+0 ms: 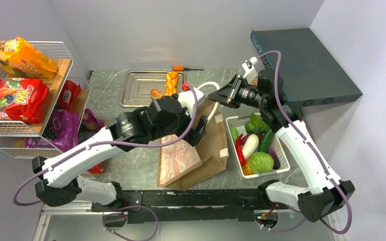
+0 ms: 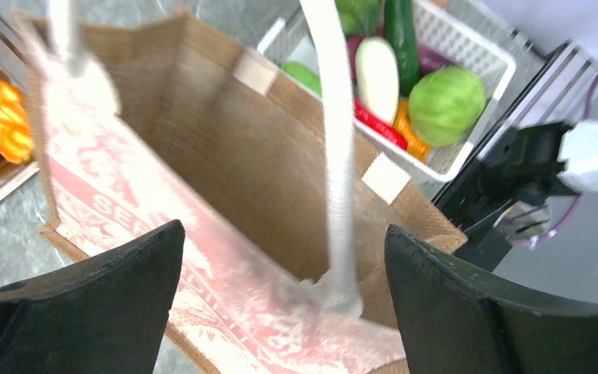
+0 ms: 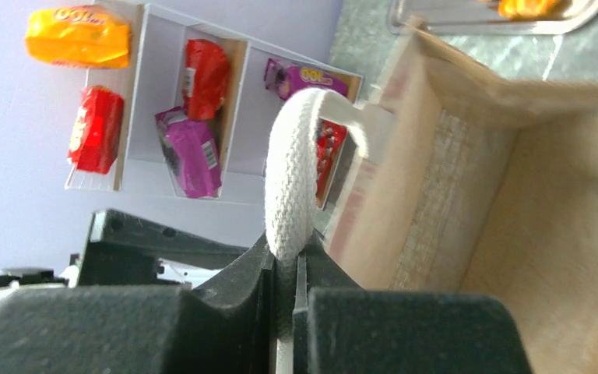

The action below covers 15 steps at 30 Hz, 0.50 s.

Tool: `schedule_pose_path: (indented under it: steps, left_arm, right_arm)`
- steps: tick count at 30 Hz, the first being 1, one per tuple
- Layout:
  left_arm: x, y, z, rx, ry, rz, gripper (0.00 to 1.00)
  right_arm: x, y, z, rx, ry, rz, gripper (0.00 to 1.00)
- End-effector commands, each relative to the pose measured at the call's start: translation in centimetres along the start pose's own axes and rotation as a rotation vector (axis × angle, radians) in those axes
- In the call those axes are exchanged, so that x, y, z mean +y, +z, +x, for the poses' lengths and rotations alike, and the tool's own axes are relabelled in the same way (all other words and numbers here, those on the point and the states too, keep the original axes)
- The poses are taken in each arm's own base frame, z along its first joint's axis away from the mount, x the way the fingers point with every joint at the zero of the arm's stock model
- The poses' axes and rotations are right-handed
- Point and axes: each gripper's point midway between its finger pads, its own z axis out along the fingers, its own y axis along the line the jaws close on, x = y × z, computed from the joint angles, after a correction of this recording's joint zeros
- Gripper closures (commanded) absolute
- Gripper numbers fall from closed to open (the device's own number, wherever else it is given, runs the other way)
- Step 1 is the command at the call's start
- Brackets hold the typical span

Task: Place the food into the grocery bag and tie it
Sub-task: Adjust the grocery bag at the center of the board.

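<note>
The brown grocery bag (image 1: 208, 150) with a pink-printed front lies tilted on the table, its mouth open. My right gripper (image 1: 222, 95) is shut on one white loop handle (image 3: 292, 179) and holds it up; the right gripper's jaws (image 3: 292, 269) pinch the strap. My left gripper (image 2: 284, 234) is open over the bag's mouth (image 2: 241, 148), with part of the same handle (image 2: 339, 156) between its fingers. Orange (image 1: 20, 57) and red (image 1: 12, 98) snack packets sit on the shelf. The orange braided piece (image 1: 171, 83) lies on the tray. A green vegetable (image 1: 261, 162) and a red chili (image 1: 239, 149) lie in the basket.
The white plastic basket (image 1: 281, 168) stands right of the bag. A metal tray (image 1: 140, 88) and a screwdriver (image 1: 186, 68) are at the back. A wire shelf (image 1: 30, 130) with purple packets stands at the left. A dark blue box (image 1: 306, 65) is at the back right.
</note>
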Motion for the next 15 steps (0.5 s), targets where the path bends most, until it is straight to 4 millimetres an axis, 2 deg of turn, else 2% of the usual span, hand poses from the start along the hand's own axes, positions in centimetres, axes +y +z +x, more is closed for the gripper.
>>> schedule_pose_path:
  steps: [1,4,7,12,15]
  left_arm:
    - [1.2,-4.3,-6.9,-0.181,-0.074,-0.013,0.02]
    - [1.2,-5.9,-9.6,-0.255,-0.089,0.024,0.04]
    - [-0.4,-6.7,-11.3,-0.317,-0.029,0.129,0.05]
    - [-3.3,-4.8,-10.5,-0.278,0.01,0.282,0.1]
    - [-4.1,-3.5,-9.7,-0.241,-0.017,0.318,0.15]
  right_arm:
    - [2.9,-1.4,-1.0,-0.03,-0.132,-0.008,1.0]
    - [3.8,-1.7,-1.2,-0.031,-0.143,-0.005,1.0]
    - [4.5,-1.8,-1.5,-0.041,-0.143,0.006,1.0]
    - [5.9,-1.9,-2.4,-0.068,-0.125,0.013,1.0]
    - [6.6,-1.9,-2.8,-0.082,-0.112,0.009,1.0]
